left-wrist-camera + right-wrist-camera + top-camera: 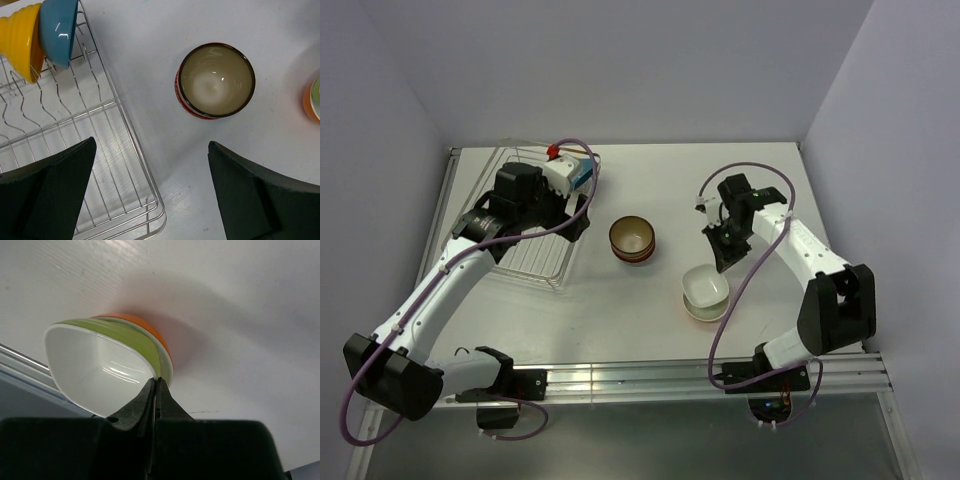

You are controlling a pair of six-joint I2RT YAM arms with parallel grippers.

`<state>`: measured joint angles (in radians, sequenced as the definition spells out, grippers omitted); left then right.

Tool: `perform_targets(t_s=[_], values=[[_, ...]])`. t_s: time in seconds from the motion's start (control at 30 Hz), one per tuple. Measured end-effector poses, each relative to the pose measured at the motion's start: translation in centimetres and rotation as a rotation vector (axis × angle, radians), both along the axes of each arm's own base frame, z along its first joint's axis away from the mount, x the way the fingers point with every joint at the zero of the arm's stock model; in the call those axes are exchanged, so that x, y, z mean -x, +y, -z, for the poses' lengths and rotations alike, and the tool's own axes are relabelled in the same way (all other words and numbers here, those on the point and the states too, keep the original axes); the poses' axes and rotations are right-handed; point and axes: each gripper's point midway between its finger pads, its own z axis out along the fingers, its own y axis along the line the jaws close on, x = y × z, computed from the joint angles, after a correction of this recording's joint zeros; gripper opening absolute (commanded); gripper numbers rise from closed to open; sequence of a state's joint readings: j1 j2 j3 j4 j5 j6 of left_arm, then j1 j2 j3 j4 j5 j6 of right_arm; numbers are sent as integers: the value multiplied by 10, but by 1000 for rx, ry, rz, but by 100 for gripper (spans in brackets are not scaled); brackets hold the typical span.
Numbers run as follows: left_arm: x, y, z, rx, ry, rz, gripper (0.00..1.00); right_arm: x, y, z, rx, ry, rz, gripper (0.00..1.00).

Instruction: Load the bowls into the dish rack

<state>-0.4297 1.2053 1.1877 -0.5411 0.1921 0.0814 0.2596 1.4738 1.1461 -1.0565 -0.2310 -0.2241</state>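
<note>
A green bowl (125,332) with a white inside (705,284) sits tilted in an orange bowl (152,327), right of the table's middle. My right gripper (159,381) is shut on its far right rim. A brown-red bowl (632,240) with a cream inside (215,80) stands upright mid-table. The wire dish rack (535,265) lies at the left. A yellow bowl (17,42) and a blue bowl (60,30) stand on edge between its tines. My left gripper (150,150) hangs open over the rack's near right corner (155,220), with nothing between its fingers.
The orange bowl's edge (306,102) shows at the right of the left wrist view. An aluminium rail (660,380) runs along the near table edge, past both arm bases. Grey walls close in the table at the back and sides.
</note>
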Motion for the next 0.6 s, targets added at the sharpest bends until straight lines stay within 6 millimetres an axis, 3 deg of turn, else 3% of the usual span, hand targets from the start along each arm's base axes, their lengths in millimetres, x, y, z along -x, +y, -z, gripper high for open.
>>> perform_targets(t_s=[0.33, 0.6], values=[[5, -1, -5, 25, 4, 1, 100, -24, 13, -56, -118, -174, 21, 0], [25, -34, -32, 252, 64, 94, 100, -49, 38, -112, -294, -366, 28, 0]])
